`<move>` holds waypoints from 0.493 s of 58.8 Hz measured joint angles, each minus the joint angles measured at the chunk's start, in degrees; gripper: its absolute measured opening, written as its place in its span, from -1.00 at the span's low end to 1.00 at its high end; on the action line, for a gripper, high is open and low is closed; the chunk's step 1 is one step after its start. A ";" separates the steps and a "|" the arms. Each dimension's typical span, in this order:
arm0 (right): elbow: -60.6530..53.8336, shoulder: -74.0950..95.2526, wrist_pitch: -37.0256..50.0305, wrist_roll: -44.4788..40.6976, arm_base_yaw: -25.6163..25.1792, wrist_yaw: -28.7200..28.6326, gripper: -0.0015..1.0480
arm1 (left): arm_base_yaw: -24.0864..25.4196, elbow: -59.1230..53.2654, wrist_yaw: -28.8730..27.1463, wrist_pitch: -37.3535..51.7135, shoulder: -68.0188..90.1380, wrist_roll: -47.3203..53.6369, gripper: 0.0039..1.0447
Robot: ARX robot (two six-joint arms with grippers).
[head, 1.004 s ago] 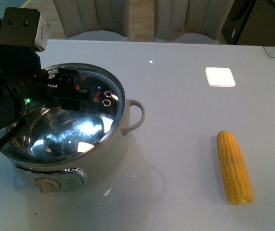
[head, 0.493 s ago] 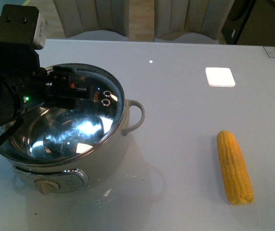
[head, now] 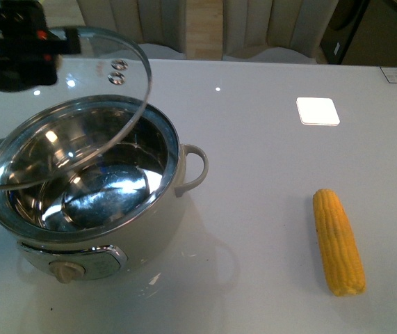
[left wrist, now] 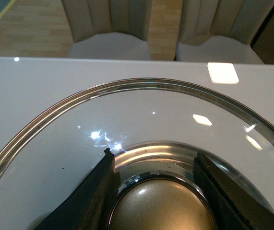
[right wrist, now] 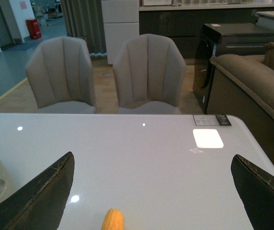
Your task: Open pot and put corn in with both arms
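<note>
1. On the pale grey glossy table (head: pixel 254 160), over toward the robot's left, stands the large round cream-white electric pot (head: pixel 158 235). Its shiny steel inside is bare, and I can see nothing lying in it.
2. The round glass lid (head: pixel 80 111) is off the rim. It hangs tilted above the pot's far-left side, with its lower edge overhanging part of the mouth.
3. The left hand (left wrist: pixel 154 158) is clamped on the lid's brass-coloured knob (left wrist: pixel 158 208), with one black finger on each side of it.
4. The husked yellow corn cob (head: pixel 338 243) lies flat on the table, well to the right of the pot, with nothing touching it.
5. The right hand (right wrist: pixel 146 191) hangs above the table near one end of the cob. Its fingers are spread wide and nothing is between them.
6. To my eye the opening is nearly done, though the lid wants carrying clear of the mouth. The whole corn half remains: the right hand has to come down on the cob, grip it, carry it across and lay it in the pot.
</note>
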 joint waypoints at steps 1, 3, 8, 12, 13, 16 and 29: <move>0.00 0.00 0.00 0.00 0.00 0.00 0.83 | 0.72 0.00 0.37 -0.33 -0.74 0.00 -0.18; 0.00 0.00 0.00 0.00 0.00 0.00 0.83 | 1.95 0.00 0.94 -0.74 -1.84 0.07 -0.18; 0.00 0.00 0.00 0.00 0.00 0.00 0.83 | 5.18 -0.04 2.23 -1.25 -4.20 0.46 -0.18; 0.00 0.00 0.00 0.00 0.00 0.00 0.83 | 8.98 -0.26 3.67 -1.27 -6.19 1.29 -0.18; 0.00 0.00 0.00 0.00 0.00 0.00 0.83 | 9.53 -0.31 3.96 -1.25 -6.38 1.53 -0.18; 0.00 0.00 0.00 0.00 0.00 0.00 0.83 | 12.61 -0.61 5.09 -0.83 -7.02 2.45 -0.18; 0.00 -0.02 0.00 0.00 0.00 0.00 0.83 | 27.78 -1.64 9.31 4.96 -2.34 7.21 -0.18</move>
